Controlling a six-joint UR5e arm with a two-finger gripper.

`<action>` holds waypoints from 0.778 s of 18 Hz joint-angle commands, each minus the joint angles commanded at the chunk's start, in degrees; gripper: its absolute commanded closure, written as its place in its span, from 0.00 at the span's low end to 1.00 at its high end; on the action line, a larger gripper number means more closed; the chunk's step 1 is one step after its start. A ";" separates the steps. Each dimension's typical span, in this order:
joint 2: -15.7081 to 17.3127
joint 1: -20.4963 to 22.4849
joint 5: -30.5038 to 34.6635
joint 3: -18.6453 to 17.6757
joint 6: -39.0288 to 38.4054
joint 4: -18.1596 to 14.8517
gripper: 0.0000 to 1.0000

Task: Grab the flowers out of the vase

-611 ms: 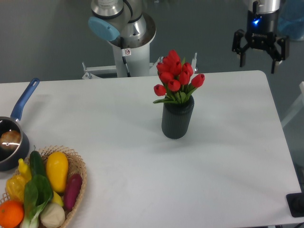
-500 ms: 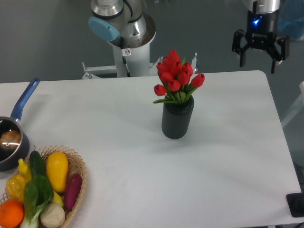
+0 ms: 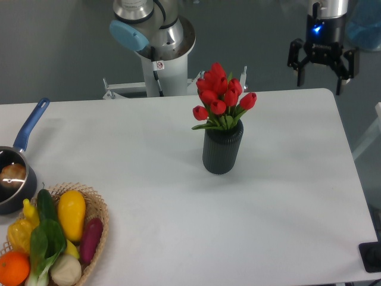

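Bright, even overhead light; the white counter [image 3: 178,137] shows only faint soft shadows, sharp focus, no glare.

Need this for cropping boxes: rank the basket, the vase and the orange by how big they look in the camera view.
1. Basket, largest, though the frame cuts it off.
2. Vase.
3. Orange, smallest, even sitting nearest the camera.

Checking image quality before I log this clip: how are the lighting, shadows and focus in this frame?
Fixed camera: light is soft and even on the white table; the vase throws only a faint shadow; no strong glare. The tulips and the open claw are sharp, with no motion blur; a blue light glows above the claw. The basket and saucepan are cropped at the left edge.
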 joint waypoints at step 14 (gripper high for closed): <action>-1.50 -2.64 -7.31 4.22 -25.20 -0.26 0.00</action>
